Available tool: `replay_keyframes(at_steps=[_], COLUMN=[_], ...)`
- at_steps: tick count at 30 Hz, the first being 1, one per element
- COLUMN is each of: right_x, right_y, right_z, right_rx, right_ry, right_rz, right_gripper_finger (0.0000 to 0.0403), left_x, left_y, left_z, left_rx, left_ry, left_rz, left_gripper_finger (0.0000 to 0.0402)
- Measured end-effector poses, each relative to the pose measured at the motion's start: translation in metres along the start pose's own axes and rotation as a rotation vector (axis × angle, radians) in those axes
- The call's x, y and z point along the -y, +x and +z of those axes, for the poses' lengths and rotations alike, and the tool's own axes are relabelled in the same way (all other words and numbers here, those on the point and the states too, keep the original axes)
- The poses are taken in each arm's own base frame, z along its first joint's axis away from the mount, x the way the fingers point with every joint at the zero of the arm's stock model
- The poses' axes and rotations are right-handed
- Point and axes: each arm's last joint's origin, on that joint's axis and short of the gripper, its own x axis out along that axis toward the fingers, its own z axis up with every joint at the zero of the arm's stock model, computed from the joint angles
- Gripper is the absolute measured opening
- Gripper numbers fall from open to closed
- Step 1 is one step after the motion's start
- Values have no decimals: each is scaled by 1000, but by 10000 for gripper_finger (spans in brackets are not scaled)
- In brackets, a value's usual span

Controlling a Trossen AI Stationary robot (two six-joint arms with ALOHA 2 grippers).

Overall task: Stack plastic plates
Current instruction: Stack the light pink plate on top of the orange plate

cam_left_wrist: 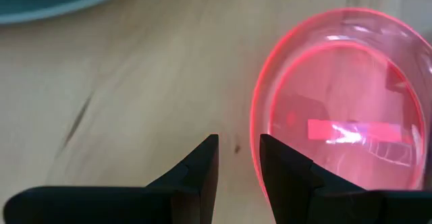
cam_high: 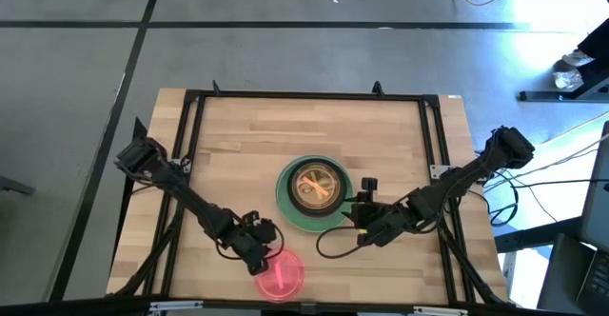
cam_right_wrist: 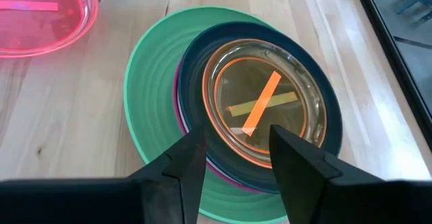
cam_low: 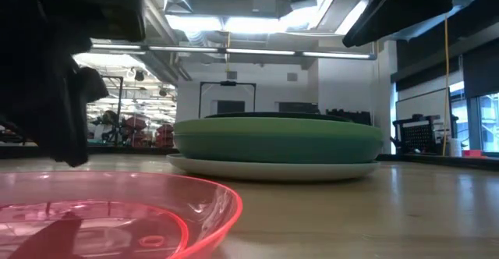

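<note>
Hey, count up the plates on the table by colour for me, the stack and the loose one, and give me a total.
pink-red plate, loose: 1
orange plate, top of the stack: 1
yellow plate, under the orange: 1
dark navy plate: 1
magenta plate, edge only: 1
green plate: 1
pale plate, bottom: 1
Total showing: 7; the stack may hide more.

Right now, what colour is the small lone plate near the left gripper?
Translucent pink-red plastic plate, clearest in left wrist view.

Two dark, slender jointed arms, black wedge-shaped fingers point(cam_left_wrist: 202, 177), perhaps a looping black cable point(cam_high: 328, 249)
</note>
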Motion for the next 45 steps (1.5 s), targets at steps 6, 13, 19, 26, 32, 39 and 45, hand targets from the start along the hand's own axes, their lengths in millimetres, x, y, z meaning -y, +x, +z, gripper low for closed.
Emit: replay_keyframes(at_steps=[6, 13, 19, 26, 32, 39, 45], right_x=[0, 0, 0, 0, 0, 0, 0], right_y=[0, 0, 0, 0, 0, 0, 0], right_z=[0, 0, 0, 0, 0, 0, 0], right_rx=[0, 0, 0, 0, 0, 0, 0], right_ry=[0, -1, -1, -1, -2, -2, -5], right_rz=[0, 0, 0, 0, -1, -3, -4], right_gripper_finger=[154, 154, 154, 154, 154, 154, 154], left_x=[-3, -2, -2, -1, 0, 0, -1], left_y=[4, 4, 4, 8, 21, 23, 23], left_z=[3, 2, 2, 0, -3, -1, -1], left_rx=[-3, -23, -35, -49, -58, -51, -48], left_ry=[-16, -14, 4, 16, 39, 83, 148], left_rz=[6, -10, -21, -25, -46, -49, -45], left_gripper_finger=[102, 102, 102, 102, 102, 98, 57])
